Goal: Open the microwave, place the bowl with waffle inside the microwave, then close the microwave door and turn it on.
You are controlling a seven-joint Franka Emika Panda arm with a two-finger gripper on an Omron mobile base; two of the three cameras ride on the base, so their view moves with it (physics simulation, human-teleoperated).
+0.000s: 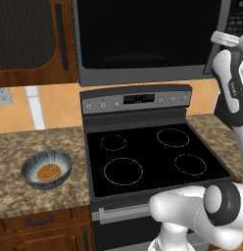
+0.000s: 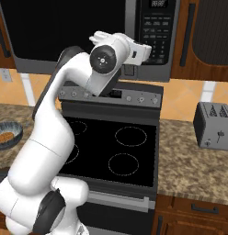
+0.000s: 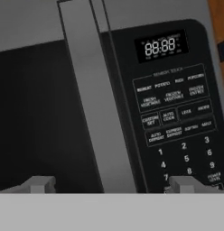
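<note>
A: How does the gripper [image 3: 111,184] stand?

B: Spread wide, grasping nothing. Its fingertips [image 3: 39,184] straddle the door handle [image 3: 98,103], which runs toward twelve o'clock between them. I judge it is lined up to clamp the bar and pull.

A: And the microwave door [image 1: 143,34]?

B: Shut, with the keypad panel [image 3: 177,113] at three o'clock of the handle.

A: The bowl [image 1: 46,169]?

B: On the granite counter [image 1: 25,147], at nine o'clock of the stove [image 1: 153,157], with the waffle [image 1: 48,171] lying inside, waiting until the microwave [image 2: 88,32] is open.

Bowl [image 1: 46,169] blue-grey, white-striped; waffle [image 1: 48,171] orange-brown; microwave door [image 1: 143,39] black glass.
</note>
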